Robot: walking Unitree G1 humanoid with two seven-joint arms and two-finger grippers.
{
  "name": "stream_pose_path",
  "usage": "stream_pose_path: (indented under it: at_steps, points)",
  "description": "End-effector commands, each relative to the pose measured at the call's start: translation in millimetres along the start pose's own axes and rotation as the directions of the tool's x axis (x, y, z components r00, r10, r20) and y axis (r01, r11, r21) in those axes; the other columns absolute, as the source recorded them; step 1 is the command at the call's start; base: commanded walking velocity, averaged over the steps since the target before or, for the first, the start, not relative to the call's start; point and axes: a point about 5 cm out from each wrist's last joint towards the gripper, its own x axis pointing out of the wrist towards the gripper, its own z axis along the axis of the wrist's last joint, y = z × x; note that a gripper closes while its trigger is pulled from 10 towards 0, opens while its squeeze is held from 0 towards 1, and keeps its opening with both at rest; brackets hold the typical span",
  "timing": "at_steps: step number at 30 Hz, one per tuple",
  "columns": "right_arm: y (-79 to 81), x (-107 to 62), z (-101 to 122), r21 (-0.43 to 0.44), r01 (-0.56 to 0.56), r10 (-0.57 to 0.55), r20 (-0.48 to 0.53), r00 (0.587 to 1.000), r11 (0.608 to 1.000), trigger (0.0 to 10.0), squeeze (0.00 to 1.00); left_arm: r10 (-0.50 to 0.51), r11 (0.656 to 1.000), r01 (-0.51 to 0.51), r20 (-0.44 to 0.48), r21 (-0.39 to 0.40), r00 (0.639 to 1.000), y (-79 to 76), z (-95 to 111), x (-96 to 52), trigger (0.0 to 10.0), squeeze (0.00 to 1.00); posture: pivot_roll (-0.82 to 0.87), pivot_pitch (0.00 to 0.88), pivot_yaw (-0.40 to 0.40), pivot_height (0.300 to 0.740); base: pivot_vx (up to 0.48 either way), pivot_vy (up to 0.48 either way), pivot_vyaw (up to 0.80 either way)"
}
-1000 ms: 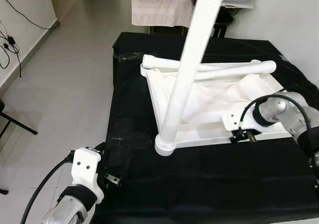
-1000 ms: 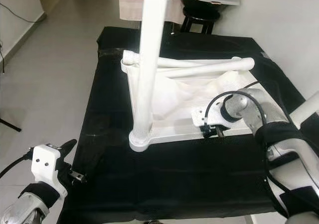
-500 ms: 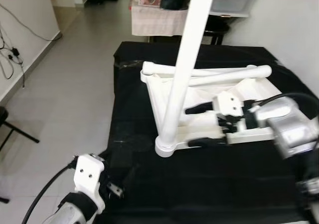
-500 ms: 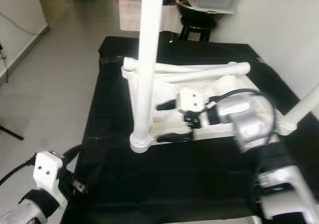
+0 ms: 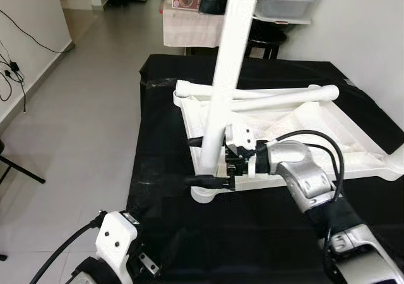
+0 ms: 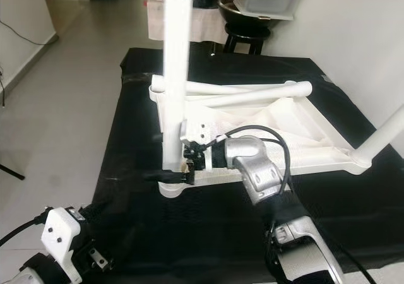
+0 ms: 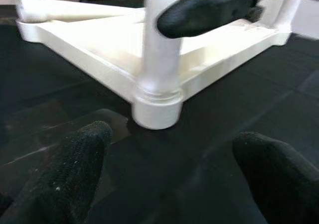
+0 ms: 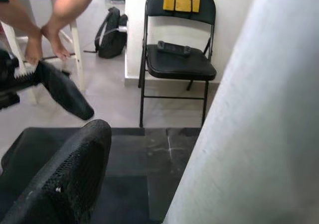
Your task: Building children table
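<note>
A white children's table frame (image 5: pixel 328 139) lies upside down on a black-draped table (image 5: pixel 265 233). One white leg (image 5: pixel 221 82) stands upright in its near left corner socket (image 7: pixel 157 109). Two more legs (image 5: pixel 284 98) lie across the frame's far side, and another leg (image 6: pixel 382 139) sticks up at the right corner. My right gripper (image 5: pixel 197 161) is open, with a black finger on each side of the upright leg just above the socket. In the right wrist view that leg (image 8: pixel 259 109) is close beside one finger (image 8: pixel 75 174). My left gripper (image 7: pixel 172 142) is open, low above the cloth, short of the socket.
The cloth's left edge (image 5: pixel 136 170) drops to grey floor. A cloth-covered stand (image 5: pixel 189 25), a stool and a plastic bin (image 5: pixel 287 0) are behind the table. A wall runs along the right. A black folding chair (image 8: pixel 179 55) and a person's legs (image 8: pixel 55 30) are across the room.
My right gripper swung left from the frame's near right edge to the upright leg and now straddles it. The left arm sits lower in view; the camera shifted slightly.
</note>
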Motion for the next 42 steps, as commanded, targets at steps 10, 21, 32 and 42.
stream_pose_path:
  at_steps: [10, 21, 32, 42]
  points:
    - [0.4, 14.7, -5.6, 0.076, -0.106, 0.102, 0.048, 0.994, 0.991, 0.0, 0.00, -0.038, 0.998, 0.039, 0.022, -0.039, 0.999, -7.3, 2.7, -0.6, 10.0, 0.00, -0.03, 0.153, -0.099, 0.740, 0.000, 0.000, 0.00]
    - [12.2, -25.8, -18.1, 0.175, 0.172, -0.152, -0.118, 0.981, 0.969, 0.0, 0.00, -0.069, 0.994, 0.072, 0.036, -0.076, 0.997, -7.9, 2.7, -1.2, 10.0, 0.00, -0.07, 0.172, -0.132, 0.740, 0.000, 0.000, 0.00]
    - [52.4, -36.5, -37.7, 0.140, 0.856, -0.738, -0.449, 0.504, 0.499, 0.0, 0.00, -0.056, 0.996, 0.059, 0.042, -0.071, 0.998, 0.1, 0.4, 1.5, 10.0, 0.00, -0.10, 0.136, -0.116, 0.740, 0.000, 0.000, 0.00]
    - [55.8, 24.4, 9.5, 0.332, 0.319, -0.335, -0.010, 0.942, 0.888, 10.0, 1.00, -0.039, 0.996, 0.043, 0.054, -0.074, 0.998, 2.8, -3.4, 6.8, 10.0, 0.00, -0.09, 0.092, -0.116, 0.740, 0.000, 0.000, 0.00]
